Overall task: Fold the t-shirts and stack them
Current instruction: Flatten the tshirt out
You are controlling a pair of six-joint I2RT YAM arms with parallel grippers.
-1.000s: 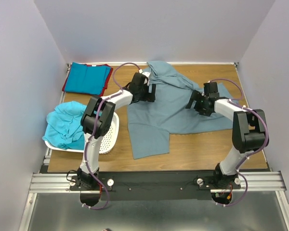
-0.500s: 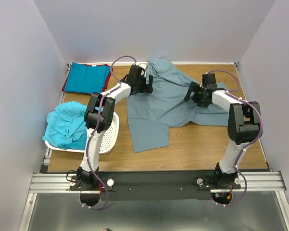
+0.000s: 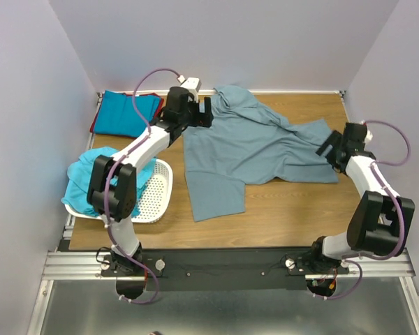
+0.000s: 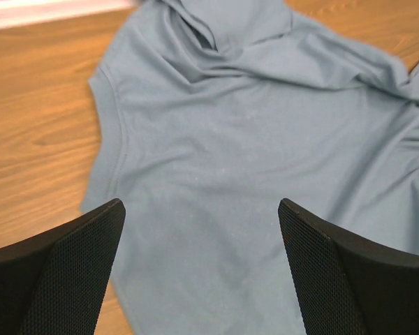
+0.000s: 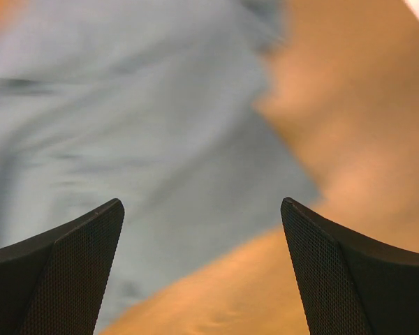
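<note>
Progress, judged from the overhead view: roughly half done. At the far-left corner of the desk (image 3: 293, 209) the bright blue t-shirt (image 3: 126, 112) is seen folded flat, laid on the red t-shirt (image 3: 93, 128), of which only a thin edge is shown. That pair is taken as the stack. Mid-desk, the grey-blue t-shirt (image 3: 244, 150) is spread out unfolded, its far part bunched into ridges and one sleeve laid toward the near edge. At the left, the turquoise t-shirt (image 3: 91, 181) is heaped, crumpled, in and over the white basket (image 3: 157, 199). Two shirts are therefore left to be folded and stacked.

Grippers: the left gripper (image 4: 200, 206) is held wide apart above the grey-blue shirt's left edge, near the collar end, and nothing is gripped. The right gripper (image 5: 200, 204) is likewise spread wide and empty, over the shirt's right edge where cloth meets bare wood. That view is blurred. Contact with the cloth cannot be confirmed for either.

Brands, labels, writing: none readable on shirts, basket or arms.
</note>
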